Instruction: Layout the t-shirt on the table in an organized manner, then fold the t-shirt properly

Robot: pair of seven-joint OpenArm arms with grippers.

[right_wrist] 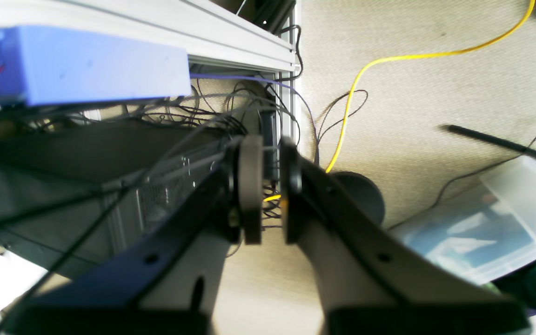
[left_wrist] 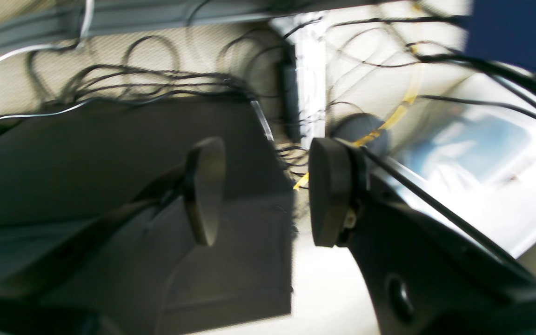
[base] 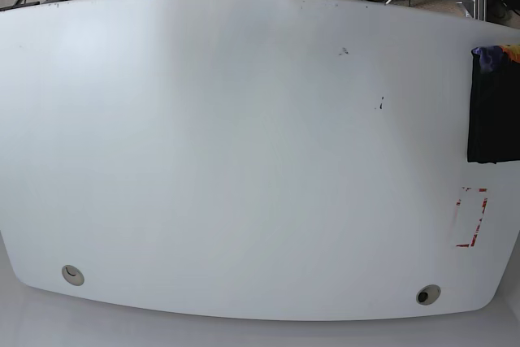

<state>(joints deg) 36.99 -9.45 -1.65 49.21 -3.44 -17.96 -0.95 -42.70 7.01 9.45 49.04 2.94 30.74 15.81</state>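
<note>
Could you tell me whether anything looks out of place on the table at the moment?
No. The t-shirt lies folded against the far right edge of the table, partly cut off by the base view, well beside the red tape marks. Neither arm is over the table.

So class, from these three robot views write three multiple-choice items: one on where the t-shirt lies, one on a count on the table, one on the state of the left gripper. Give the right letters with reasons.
1. Where is the t-shirt in the base view?
A. at the table's right edge
B. at the table's centre
C. over the left corner

2. How many round holes show in the table?
A. none
B. two
C. five

3. How does the left gripper stand?
A. shut on cloth
B. shut, empty
C. open, empty

Answers:
1 A, the black cloth sits against the right edge.
2 B, one hole near each front corner.
3 C, a wide gap shows between its fingers, with nothing in it.
</note>
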